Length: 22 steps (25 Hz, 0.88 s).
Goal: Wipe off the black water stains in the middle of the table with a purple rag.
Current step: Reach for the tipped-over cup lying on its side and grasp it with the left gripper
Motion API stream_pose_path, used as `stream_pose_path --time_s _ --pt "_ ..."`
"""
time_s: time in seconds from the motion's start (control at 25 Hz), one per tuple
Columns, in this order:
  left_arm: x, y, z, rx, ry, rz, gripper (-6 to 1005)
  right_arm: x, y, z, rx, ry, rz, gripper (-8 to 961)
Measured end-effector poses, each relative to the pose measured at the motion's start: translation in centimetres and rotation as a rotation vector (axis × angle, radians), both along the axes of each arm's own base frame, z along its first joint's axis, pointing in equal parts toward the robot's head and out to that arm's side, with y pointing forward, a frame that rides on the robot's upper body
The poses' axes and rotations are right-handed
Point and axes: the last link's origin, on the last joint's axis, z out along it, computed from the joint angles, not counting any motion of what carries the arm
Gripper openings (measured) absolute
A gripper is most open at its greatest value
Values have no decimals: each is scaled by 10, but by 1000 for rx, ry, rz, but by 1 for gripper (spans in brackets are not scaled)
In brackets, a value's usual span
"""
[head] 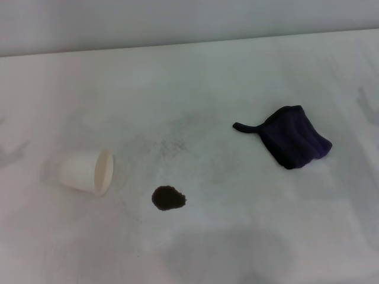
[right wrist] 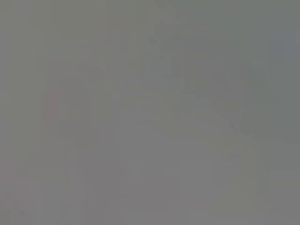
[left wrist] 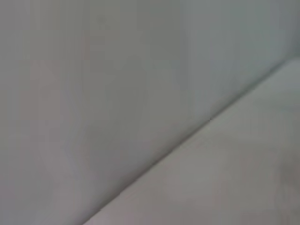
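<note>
A dark stain sits mid-table, well apart from the purple rag lying to the right. A white cup lies tipped over, left of the stain. Neither gripper is in sight, so their state cannot be told.

We see a white table with faint grey smudges. On it lie a tipped paper cup, a small dark stain near it, and a purple rag well apart; no claw shows.
</note>
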Motion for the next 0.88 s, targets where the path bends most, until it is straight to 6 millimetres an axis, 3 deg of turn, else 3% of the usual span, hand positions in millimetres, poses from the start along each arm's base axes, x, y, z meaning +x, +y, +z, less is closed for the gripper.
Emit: stream_pose_path --time_s 0.2,0.52,0.88 --pt "25 12 -17 -38 182 -58 873 -1 1 0 -2 -2 4 869" --pt "50 27 -74 -266 483 -168 873 -1 1 0 -3 -2 7 868" --pt "63 26 -107 -384 598 -284 873 0 -1 -1 -4 0 2 868"
